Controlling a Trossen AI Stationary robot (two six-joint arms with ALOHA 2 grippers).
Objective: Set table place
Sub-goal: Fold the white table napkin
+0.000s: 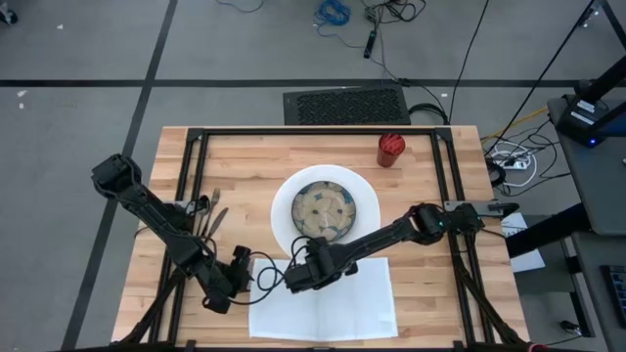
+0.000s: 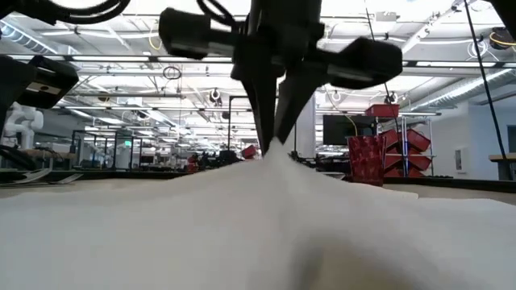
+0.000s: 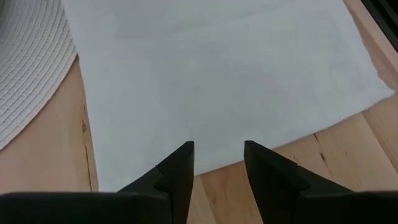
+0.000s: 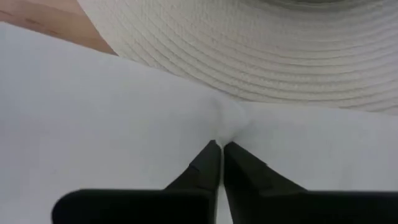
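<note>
A white cloth napkin [image 1: 328, 298] lies spread on the table [image 1: 430, 284] at its near edge, in front of a round white placemat [image 1: 284, 210] that carries a patterned plate [image 1: 325, 208]. My right gripper [image 1: 291, 282] is shut on the napkin near the middle of its far edge. My left gripper [image 1: 246, 269] is open, its fingers standing over the napkin's left edge [image 3: 205, 168]. They do not touch it. My right gripper pinches a small raised fold of the napkin [image 4: 227, 127] between its two fingertips, close to the placemat's near rim. The fingers come from above, pointing down. The cloth rises to a peak at the fingertips [image 2: 278, 149], and the rest lies on the table.
A red cup [image 1: 391, 150] stands at the far right of the table. A fork and a knife [image 1: 210, 210] lie left of the placemat. Black frame tubes [image 1: 313, 131] run around the tabletop. Bare wood shows to the napkin's right and left.
</note>
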